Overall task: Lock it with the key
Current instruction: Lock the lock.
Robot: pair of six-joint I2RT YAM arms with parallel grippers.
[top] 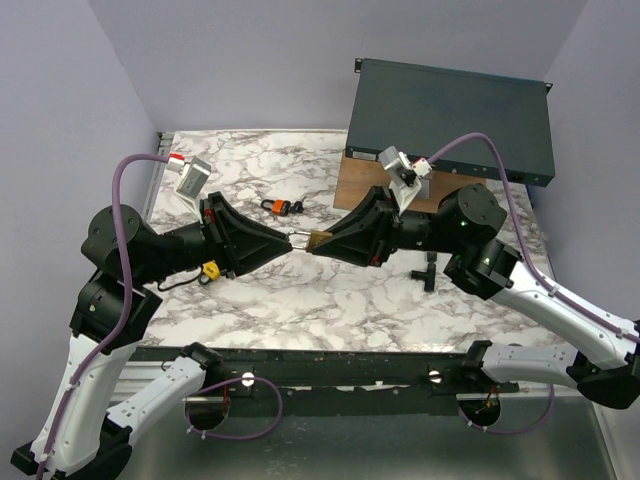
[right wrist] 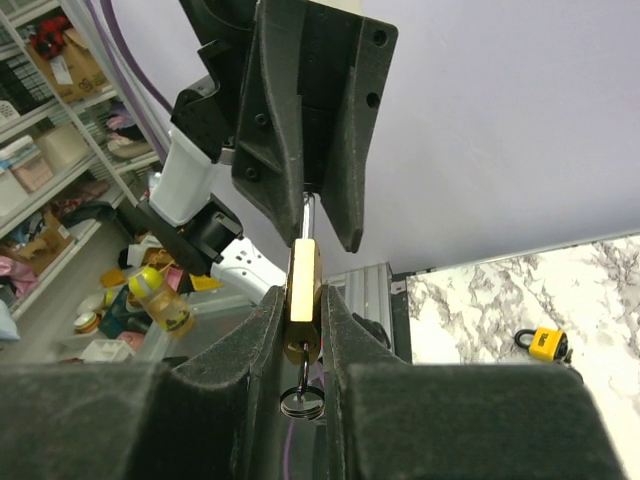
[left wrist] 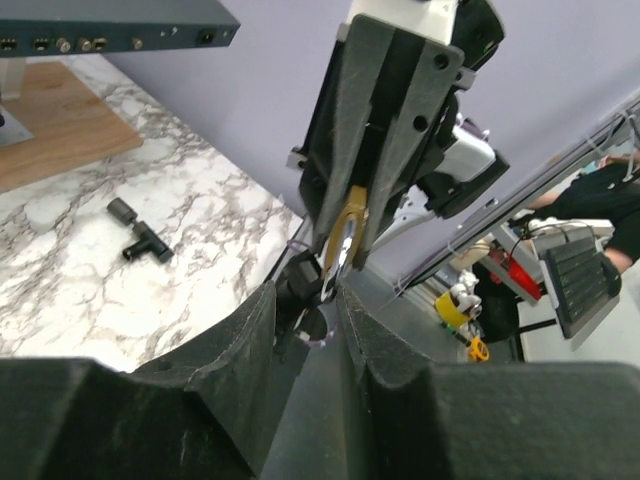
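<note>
1. The white-grey marble surface [top: 330,300] is boxed in by plain lilac walls. A wooden board [top: 365,180] and a dark rack unit [top: 450,105] are set far right.
2. An orange padlock [top: 281,207], a yellow padlock [top: 211,269] and a black T-fitting [top: 428,272] are lying apart on it.
3. The brass padlock [right wrist: 303,270] is held above mid-surface. Its body is clenched by the right end effector [right wrist: 303,300], its shackle end between the left end effector's open fingers.
4. A key ring [right wrist: 300,402] is seen under the body. The key blade is hidden, and whether the shackle is latched cannot be told.
</note>
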